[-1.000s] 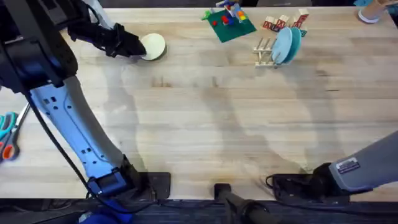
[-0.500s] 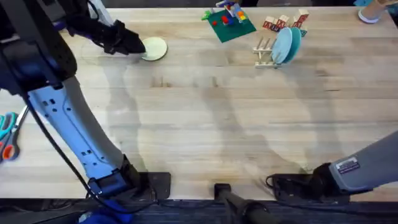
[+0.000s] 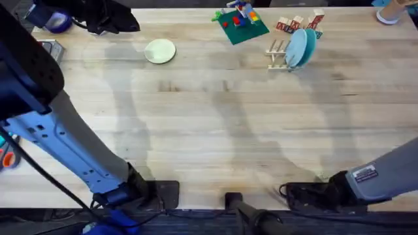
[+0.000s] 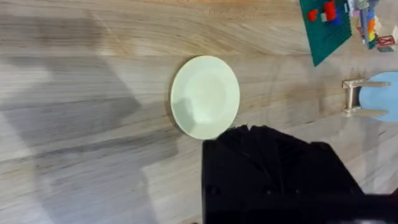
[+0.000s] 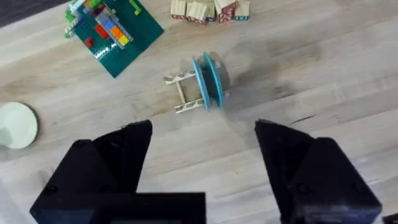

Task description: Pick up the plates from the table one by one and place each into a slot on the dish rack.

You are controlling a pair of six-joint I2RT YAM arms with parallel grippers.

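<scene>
A cream-white plate (image 3: pixel 160 50) lies flat on the table (image 3: pixel 215 124) at the far left; in the left wrist view this plate (image 4: pixel 205 96) has nothing touching it. My left gripper (image 3: pixel 125 22) hangs raised to the left of it, and its black fingers (image 4: pixel 249 140) look shut and empty. The dish rack (image 3: pixel 277 55) stands at the far right with a light blue plate (image 3: pixel 299 47) upright in its pegs. In the right wrist view the rack (image 5: pixel 185 87) holds a blue and a teal plate (image 5: pixel 210 79) side by side. My right gripper (image 5: pixel 204 127) is open, raised near its base (image 3: pixel 297 194).
A green baseplate with toy bricks (image 3: pixel 240 23) and wooden blocks (image 3: pixel 297 23) sit at the far edge near the rack. A cup (image 3: pixel 389 13) stands in the far right corner. Scissors (image 3: pixel 6 140) lie at the left edge.
My left gripper has lifted off the cream-white plate and drawn back to the left and up. The plate stays flat on the table. The right arm has not moved.
</scene>
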